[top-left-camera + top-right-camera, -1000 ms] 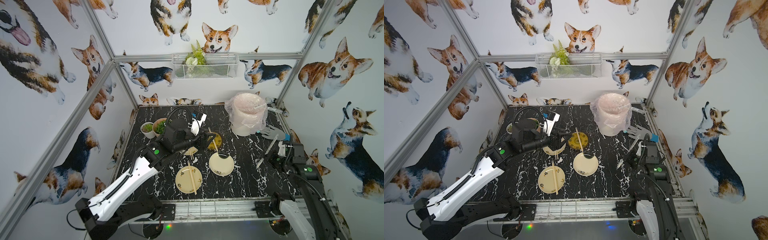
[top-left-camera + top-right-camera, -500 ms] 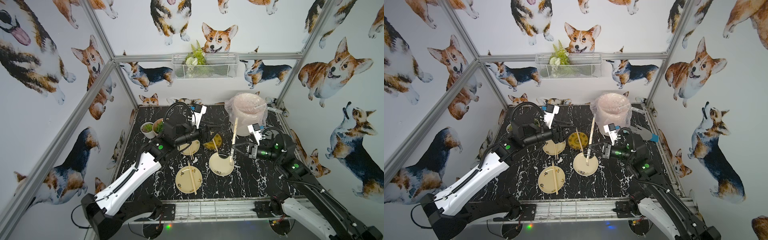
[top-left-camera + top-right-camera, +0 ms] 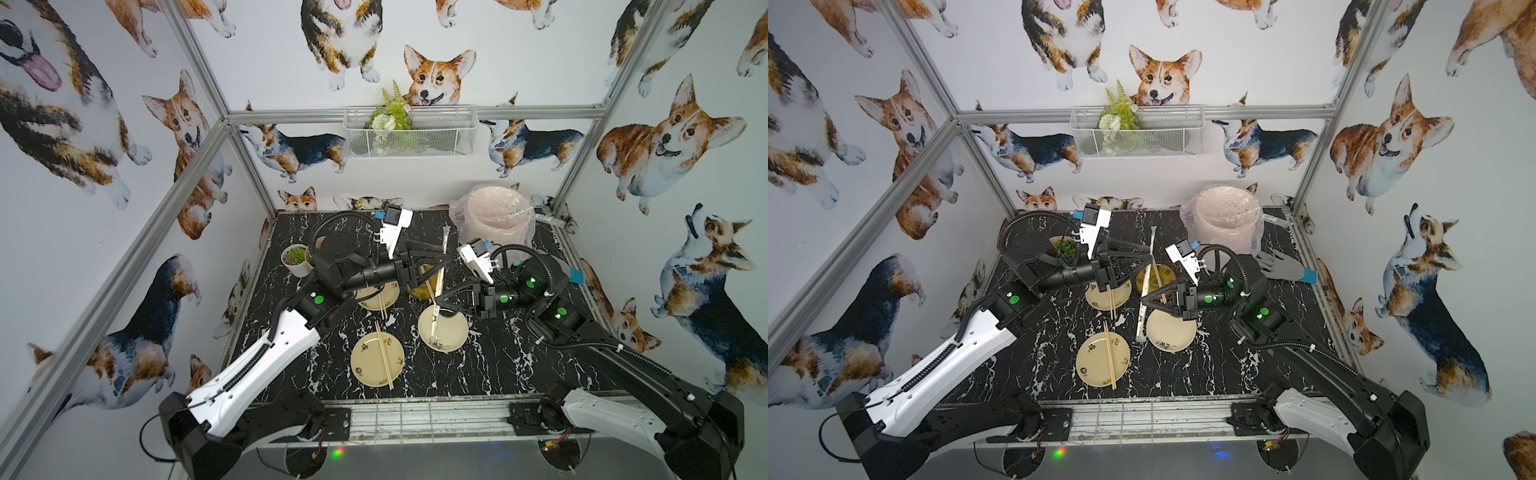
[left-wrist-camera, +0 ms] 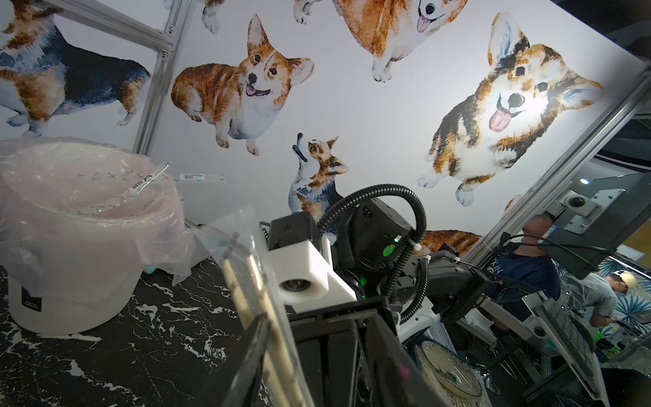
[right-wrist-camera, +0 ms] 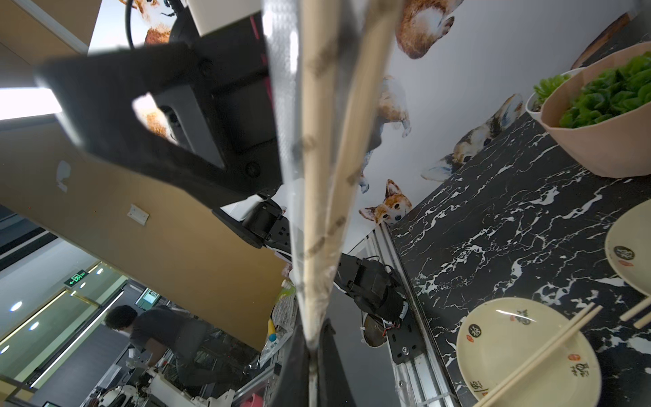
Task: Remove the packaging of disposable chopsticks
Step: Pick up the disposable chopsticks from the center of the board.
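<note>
A pair of disposable chopsticks [image 3: 440, 274] still in its clear packaging [image 5: 285, 141] stands tilted in the air above a cream plate [image 3: 451, 332]. My right gripper [image 3: 439, 301] is shut on the lower part of the sleeve, and the right wrist view shows the sleeve pinched between the fingers of the right gripper [image 5: 311, 347]. My left gripper [image 3: 444, 255] is open, with its jaws on either side of the sleeve's upper part. One left finger [image 4: 259, 334] lies against the wrapped sticks [image 4: 246, 282] and the other stands well clear.
Bare chopsticks [image 3: 384, 361] lie across a near plate [image 3: 365, 365], and more lie on a plate [image 3: 370, 295] under the left arm. A lined pink bin [image 3: 494, 212] stands back right with empty sleeves [image 4: 149, 179] on it. Potted plants [image 3: 295, 259] stand at the back left and a grey glove [image 3: 1283, 269] lies at the right.
The right arm swung in from the table's right edge to the middle, carrying the wrapped chopsticks. The left gripper moved right to the sleeve's upper part and its jaws narrowed.
</note>
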